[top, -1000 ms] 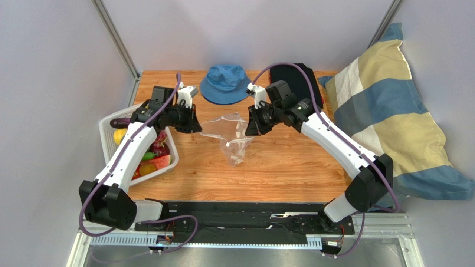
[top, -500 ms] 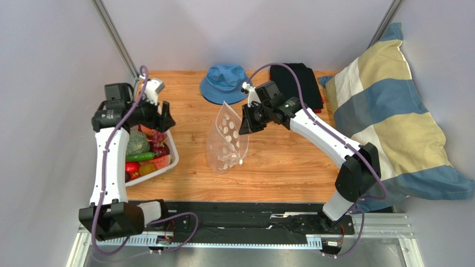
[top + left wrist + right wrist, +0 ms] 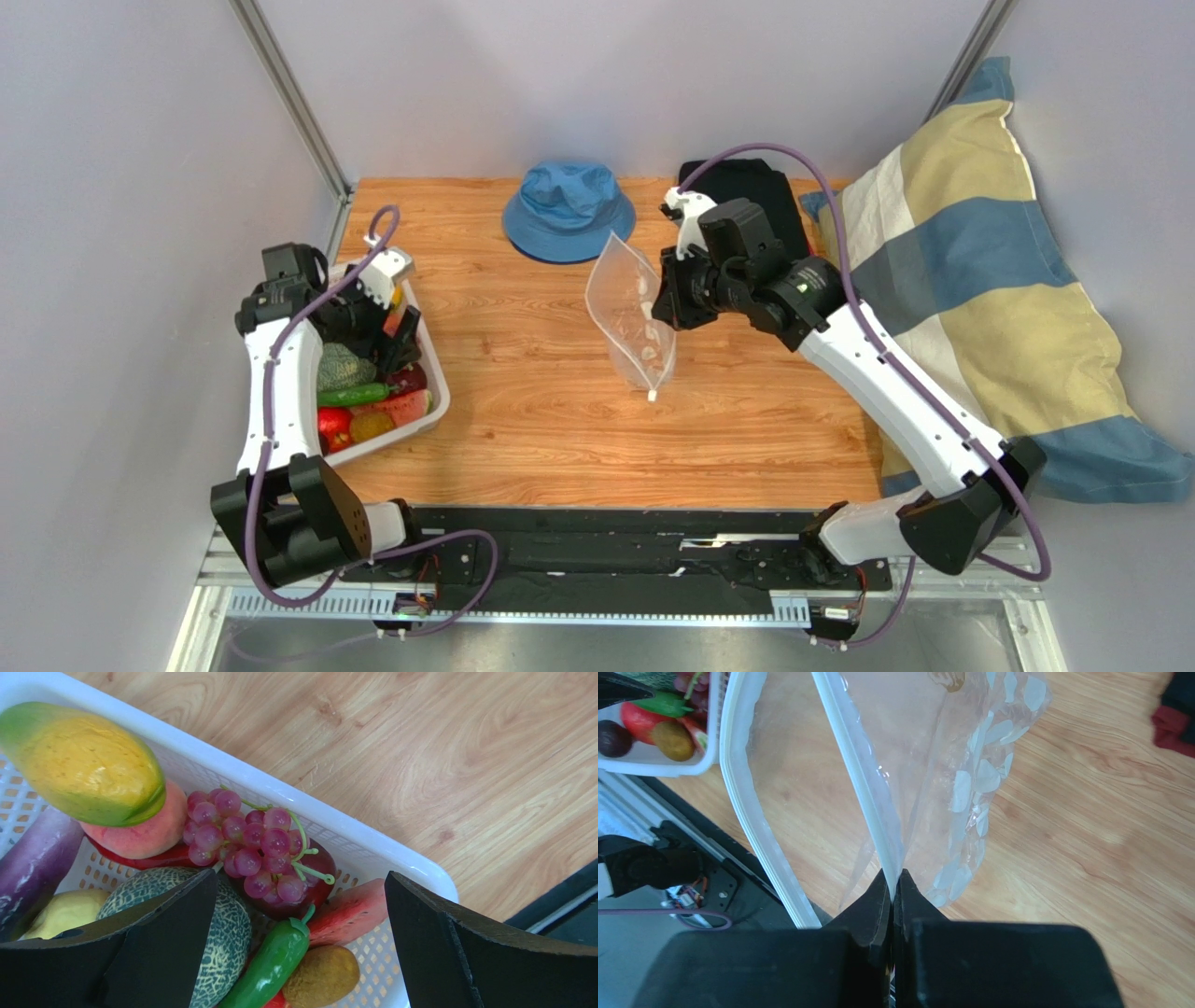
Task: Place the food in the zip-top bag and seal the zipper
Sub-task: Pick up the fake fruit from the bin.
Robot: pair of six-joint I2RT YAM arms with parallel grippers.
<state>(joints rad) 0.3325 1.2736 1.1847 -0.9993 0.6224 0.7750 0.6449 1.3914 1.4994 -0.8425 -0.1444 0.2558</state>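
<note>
**Plastic bag hung from right arm, left arm over the fruit**

Top view: the zip-top bag (image 3: 630,311) hangs from the right gripper (image 3: 662,298), which pinches its top. It is over the middle of the table (image 3: 533,420), just on the near side of the blue hat (image 3: 568,210). Can't tell if its bottom corner touches the wood. The left gripper (image 3: 393,325) sits over the white basket (image 3: 441,395) at the left edge, w/ the food (image 3: 358,396) piled inside. Bag and basket are well apart, and the left arm is by far the nearer to the food.

Left wrist view: jaws wide open, nothing held. The grapes (image 3: 246,850) lie right below, btwn the two fingers (image 3: 140,952), resting on a dark red fruit (image 3: 317,885). The bunch's long axis runs roughly across the gap, on a slant. A straight drop and close looks like the next move, imo. A ribbed green ball (image 3: 210,931) sits partly under one finger, and a green pepper-shaped piece (image 3: 270,966) is just beside the grapes. Either could get nipped too. The bunch is purple and knobbly, w/ a green stem sticking out.

Right wrist view: jaws fully closed on one lip of the zipper (image 3: 861,791). The other lip bows away, so the mouth gapes. The bag is clear, soft and creased, w/ white dots, and no food shows inside. Filling looks not yet begun.
</note>
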